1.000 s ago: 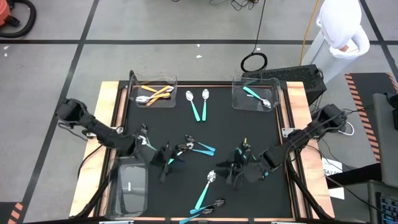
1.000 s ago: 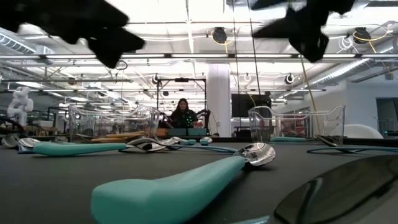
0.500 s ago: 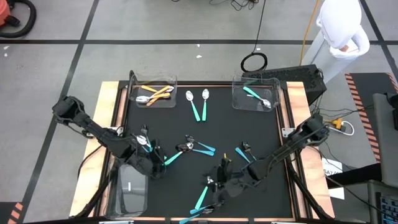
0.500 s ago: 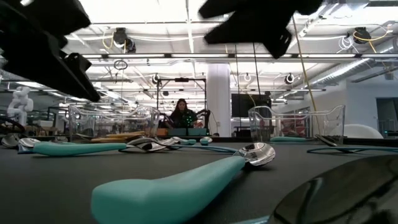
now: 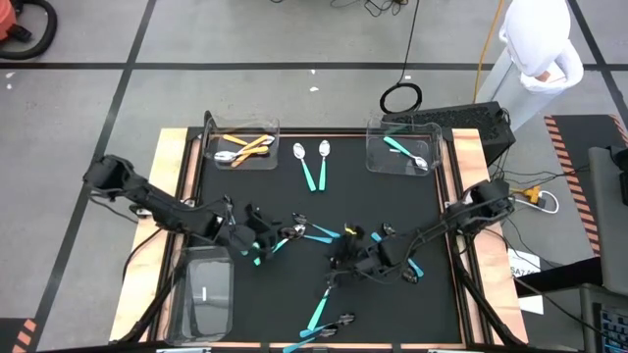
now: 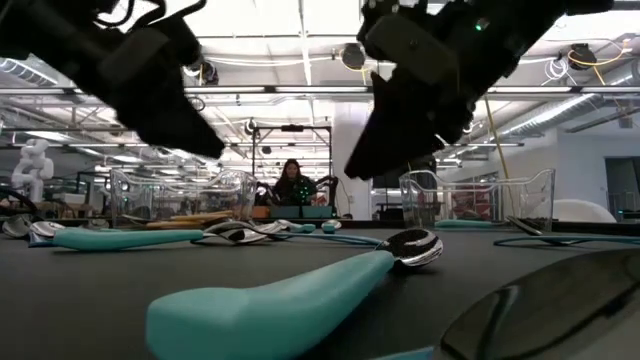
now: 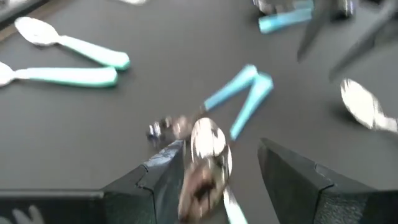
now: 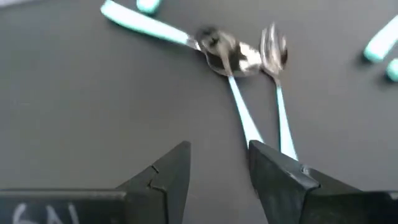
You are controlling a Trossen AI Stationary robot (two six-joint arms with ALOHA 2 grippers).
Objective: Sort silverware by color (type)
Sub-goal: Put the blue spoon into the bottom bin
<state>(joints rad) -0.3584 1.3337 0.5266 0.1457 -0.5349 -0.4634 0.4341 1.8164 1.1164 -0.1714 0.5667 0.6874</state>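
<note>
Overhead: two teal spoons between two bins; both arms' jaws open, empty.

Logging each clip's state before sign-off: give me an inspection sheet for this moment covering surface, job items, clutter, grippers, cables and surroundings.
Surface: black mat on a wood-edged table.
Job's things: orange-handled silverware in the far-left bin; one teal utensil in the far-right bin; two teal spoons between the bins; more teal pieces mid-mat and near the front edge.
Clutter: a clear bin at front left, no silverware seen inside.
Grippers: left gripper open over the central cluster; right gripper open, nothing held.
Cables: coiled cable on the floor.
Surroundings: seated person in the room beyond.
</note>
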